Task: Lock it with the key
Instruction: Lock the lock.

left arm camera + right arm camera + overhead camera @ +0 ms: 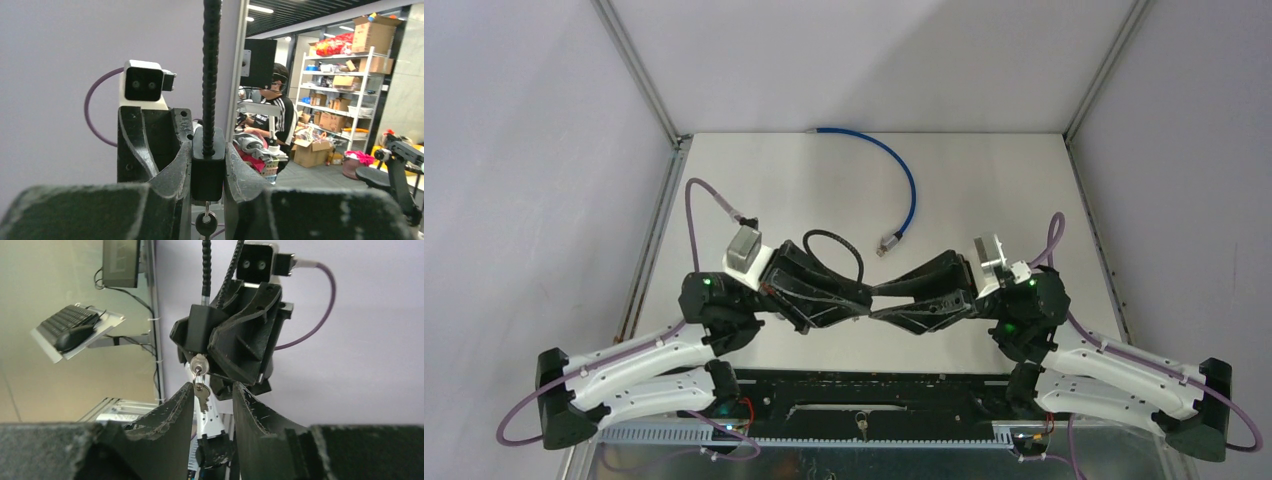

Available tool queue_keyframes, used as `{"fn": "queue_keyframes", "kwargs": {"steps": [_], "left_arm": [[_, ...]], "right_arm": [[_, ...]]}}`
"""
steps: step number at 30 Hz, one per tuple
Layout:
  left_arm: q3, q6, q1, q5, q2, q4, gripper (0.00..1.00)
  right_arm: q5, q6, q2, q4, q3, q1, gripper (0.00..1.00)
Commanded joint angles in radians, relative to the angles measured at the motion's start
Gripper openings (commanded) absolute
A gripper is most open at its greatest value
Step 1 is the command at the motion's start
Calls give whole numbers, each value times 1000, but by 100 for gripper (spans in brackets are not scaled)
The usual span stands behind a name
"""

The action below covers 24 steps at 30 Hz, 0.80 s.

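A black lock body [207, 170] is clamped between the fingers of my left gripper [207, 150], which is shut on it. Its black ribbed cable [211, 60] rises straight up from it. In the right wrist view the lock [200, 330] has a silver key [199, 362] in its underside, and a second key [202, 391] hangs from that key's ring. My right gripper [212, 395] is open just below the lock, with the hanging key at the tip of its left finger [175, 407]. In the top view the left gripper [859, 295] and right gripper [889, 300] meet tip to tip.
A blue cable [904, 190] curves across the far half of the table [984, 180]. The lock's black cable loops [839, 245] behind the left gripper. Metal frame posts [639, 70] stand at the back corners.
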Motion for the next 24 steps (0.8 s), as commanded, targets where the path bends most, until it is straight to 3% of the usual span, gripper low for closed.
{"fn": "queue_keyframes", "kwargs": {"steps": [1, 24], "left_arm": [[76, -40, -3, 86, 14, 81, 0], [99, -40, -3, 188, 76, 72, 0]], "right_arm": [[-123, 47, 3, 14, 24, -5, 37], [-183, 110, 25, 87, 55, 0, 37]]}}
